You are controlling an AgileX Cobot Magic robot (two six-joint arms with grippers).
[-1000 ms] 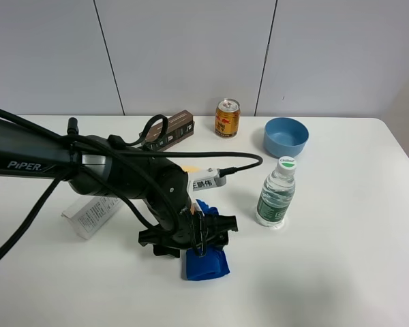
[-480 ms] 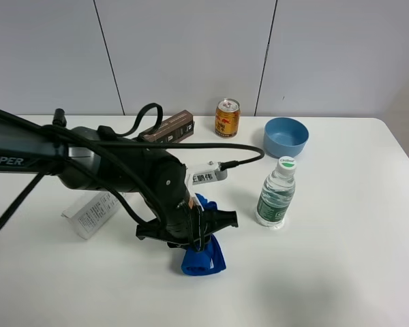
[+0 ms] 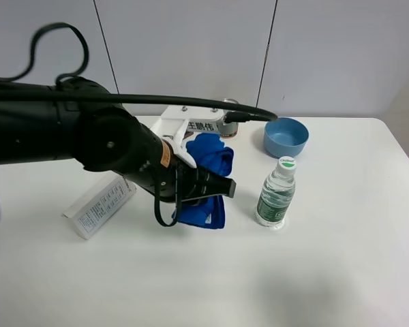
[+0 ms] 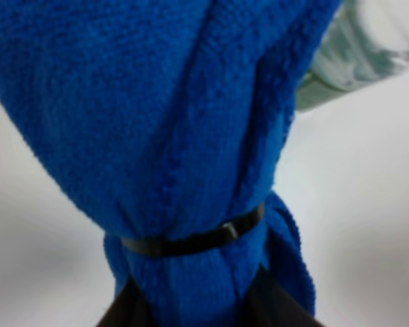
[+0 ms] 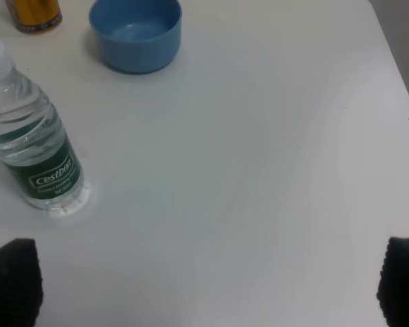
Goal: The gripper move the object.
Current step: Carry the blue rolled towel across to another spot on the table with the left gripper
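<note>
The white surface (image 3: 341, 272) fills most of the room in front of me. The black left arm (image 3: 68, 136) reaches in from the left across its middle, forearm roughly level, wrist turned so that the left pincer (image 3: 208, 187) points right, toward the bottle. That pincer is clamped on a blue cloth (image 3: 208, 153), which bunches above the fingers and hangs below them, left of the bottle and just right of the box. From the left wrist camera the cloth (image 4: 157, 102) fills the view, cinched by a thin black band. Whether its lower end touches the surface I cannot tell.

A white box (image 3: 99, 204) lies to the left, partly under the arm. A clear water bottle (image 3: 275, 194) with a green label stands upright right of the cloth. A blue bowl (image 3: 286, 136) sits farther back. A yellow can (image 5: 34, 13) stands left of the bowl.

The right pincer (image 5: 204, 286) is spread wide over bare surface, its dark fingertips (image 5: 13, 279) well apart, gripping nothing.
</note>
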